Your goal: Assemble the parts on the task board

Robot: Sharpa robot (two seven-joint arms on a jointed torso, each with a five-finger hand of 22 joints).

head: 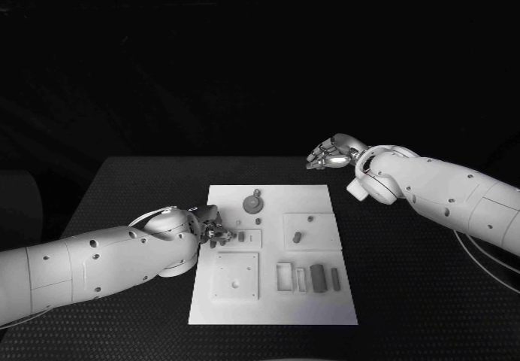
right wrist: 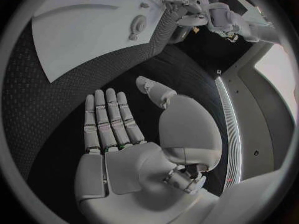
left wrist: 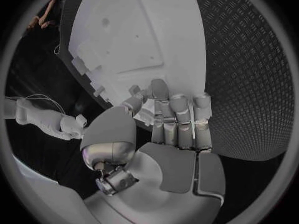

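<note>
The white task board [head: 284, 310] lies in the middle of the black table. A round grey part [head: 252, 203] sits near its far edge, and small grey parts [head: 297, 237] lie around the centre. Two dark bar-shaped parts [head: 318, 277] stand by rectangular slots at the near right. My left hand [head: 213, 228] is low over the board's left edge. In the left wrist view its fingers [left wrist: 177, 119] curl over the board [left wrist: 143, 35], the thumb close beside them, and nothing shows in them. My right hand [head: 331, 154] hovers past the board's far right corner, its palm [right wrist: 118, 129] flat and empty.
A square plate with small holes [head: 235, 276] occupies the board's near left. In the right wrist view the board [right wrist: 81, 30] with the round part [right wrist: 138, 22] lies beyond the fingers, with bare black table below and to the left of it.
</note>
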